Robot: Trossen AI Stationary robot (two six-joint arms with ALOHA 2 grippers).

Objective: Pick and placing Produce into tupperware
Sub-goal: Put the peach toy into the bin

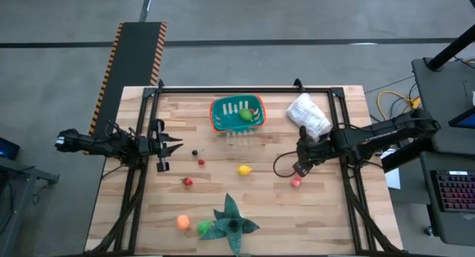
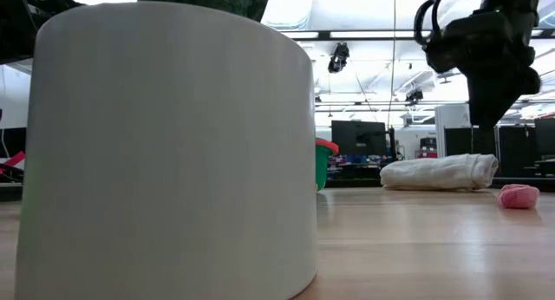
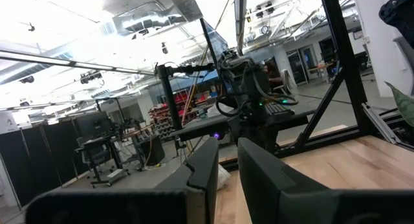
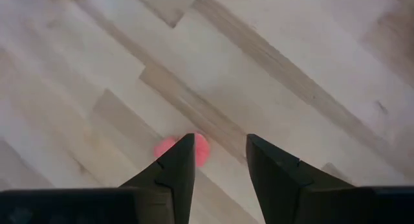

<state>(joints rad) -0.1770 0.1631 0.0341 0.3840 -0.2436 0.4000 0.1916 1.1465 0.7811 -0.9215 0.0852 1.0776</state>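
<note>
While my left gripper (image 1: 172,146) waits nearly closed, my right gripper (image 4: 220,160) hovers, jaws apart and empty, with the small rounded pink toy fruit (image 4: 202,148) beside one finger, off-centre.

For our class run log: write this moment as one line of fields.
right gripper: open, above small pink produce piece | left gripper: shut, waiting at left edge | teal tub with orange-red rim: holds green piece

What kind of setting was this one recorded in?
Most likely a robotics lab or open workshop: a wooden table in a black metal frame, exposed ceiling ducts with strip lights, and desks with monitors in the room behind.
</note>
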